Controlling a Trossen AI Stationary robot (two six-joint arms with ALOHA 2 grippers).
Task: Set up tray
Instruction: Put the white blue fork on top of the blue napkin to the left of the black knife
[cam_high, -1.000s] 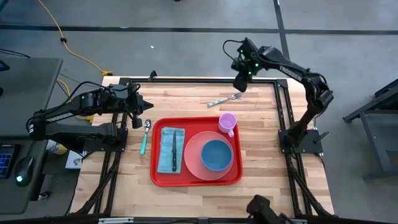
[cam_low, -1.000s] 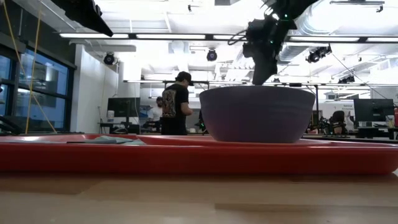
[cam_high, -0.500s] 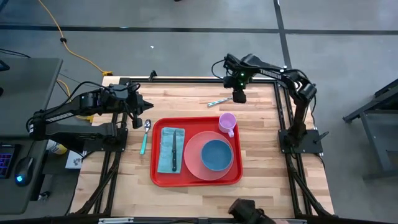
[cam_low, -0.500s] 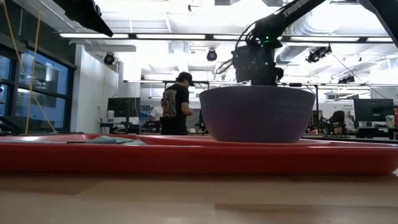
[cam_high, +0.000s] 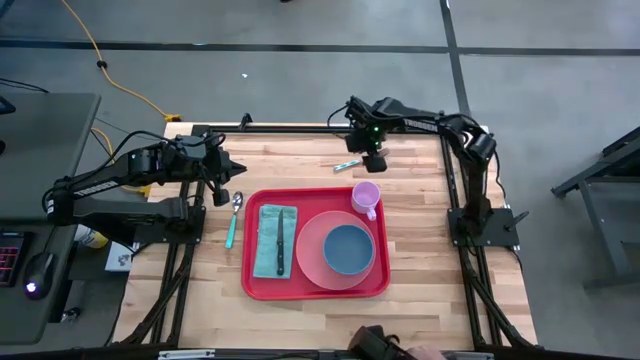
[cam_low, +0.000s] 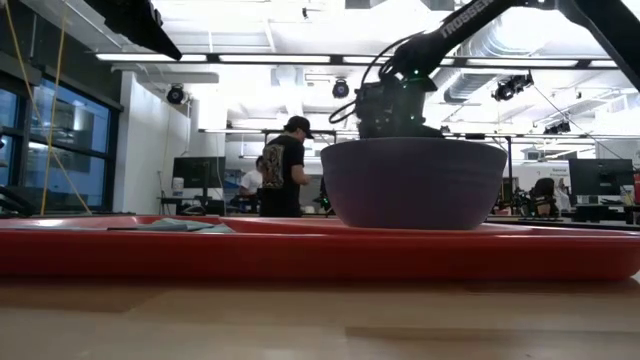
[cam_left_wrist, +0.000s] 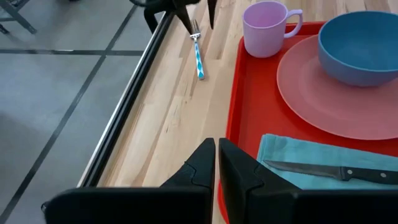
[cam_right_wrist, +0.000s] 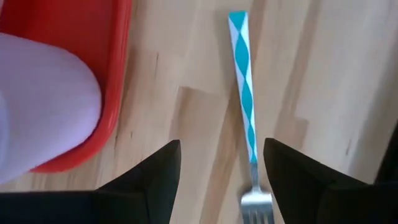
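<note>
Item: tray-setting scene, two-arm rig at a wooden counter (cam_high: 420, 250).

Tray (cam_high: 262, 287): red, rounded corners, raised rim; lies at the middle of the counter, toward the near edge.
- Contents, left part: teal napkin (cam_high: 266, 245) with a dark-handled knife (cam_high: 281, 240) laid on it.
- Contents, right part: salmon-pink plate (cam_high: 310, 250) carrying a blue bowl (cam_high: 348, 248).
- Contents, far right corner: lilac mug (cam_high: 365, 196), inside the rim.

Off the tray:
- Spoon (cam_high: 234, 215), teal handle, on the counter just left of the tray.
- Fork (cam_right_wrist: 246, 127), teal-and-white patterned handle, on the counter beyond the tray's far edge, near the mug.

Right gripper (cam_right_wrist: 221, 168): spread apart, empty, poised directly over the fork's neck with one finger on each side; contact with the counter cannot be told.

Left gripper (cam_left_wrist: 216, 163): clenched on nothing, waiting at the left edge of the counter near the spoon.

Stage, as judged: fork pickup in hand; fork and spoon not yet on the tray.

Risks, as judged:
- The fork lies flat and thin; closing too high would pinch air, or tip it up and let it slip out.
- The grip falls near the tines rather than mid-handle, so the handle may swing down once lifted.
- The mug stands close to the route onto the tray; a low carry could knock it.
</note>
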